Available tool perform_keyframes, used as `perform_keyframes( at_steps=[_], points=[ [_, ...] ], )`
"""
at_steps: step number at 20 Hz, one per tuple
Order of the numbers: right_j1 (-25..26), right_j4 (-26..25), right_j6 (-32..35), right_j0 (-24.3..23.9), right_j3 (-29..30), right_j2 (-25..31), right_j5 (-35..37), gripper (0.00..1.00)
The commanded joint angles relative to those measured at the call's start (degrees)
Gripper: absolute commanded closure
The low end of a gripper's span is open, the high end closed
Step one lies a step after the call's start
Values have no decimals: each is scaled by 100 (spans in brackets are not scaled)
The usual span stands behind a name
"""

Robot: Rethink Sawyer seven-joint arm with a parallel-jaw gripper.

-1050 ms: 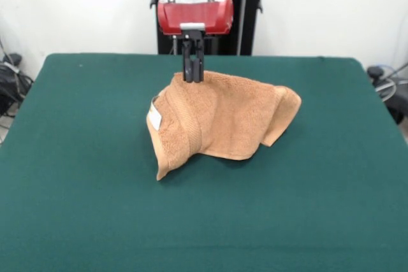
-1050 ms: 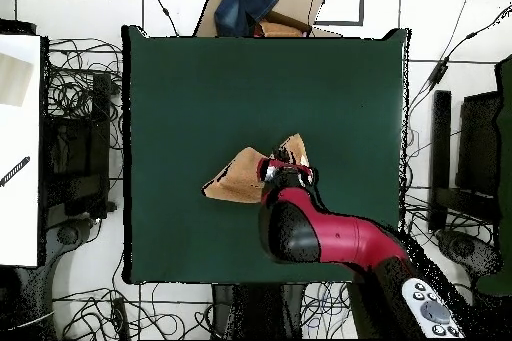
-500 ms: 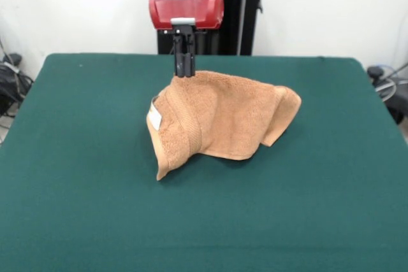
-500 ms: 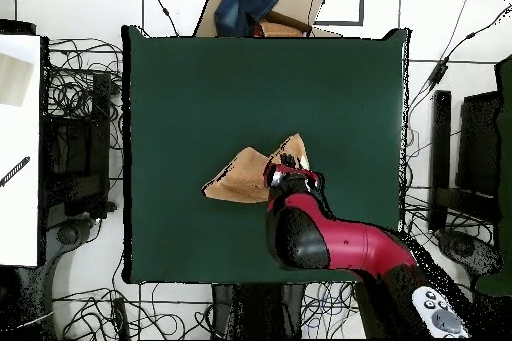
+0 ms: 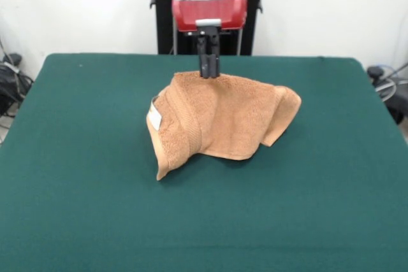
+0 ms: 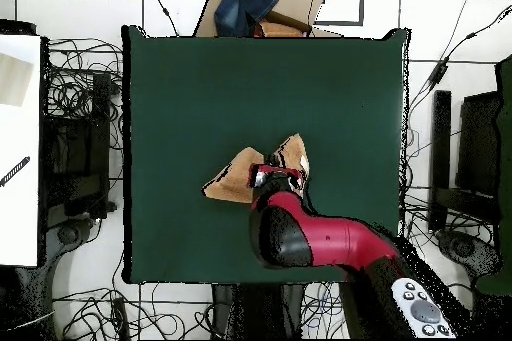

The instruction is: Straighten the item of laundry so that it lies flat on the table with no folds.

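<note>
Towel crumpled on table; fingers at its far edge.

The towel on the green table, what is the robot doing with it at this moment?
The gripper hangs with its tips at the far top edge of the towel, fingers close together. It is not pinching the cloth. The towel lies crumpled near the middle of the table: one side is folded over, showing the white label, and a corner at the other end curls up. It is not flat yet.
</note>
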Motion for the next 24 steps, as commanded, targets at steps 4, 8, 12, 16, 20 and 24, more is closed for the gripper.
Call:
perform_keyframes(
  at_steps=[4,8,12,16,20,24],
  points=[
    [-168,171,486,221,-150,356,1059,100],
    [-17,79,807,-249,184,806,611,100],
    [112,46,951,-411,258,1058,346,100],
    [-158,284,1001,-141,167,940,533,100],
    [-217,388,985,-121,138,976,651,100],
    [-199,352,1004,47,112,683,391,100]
  ],
)
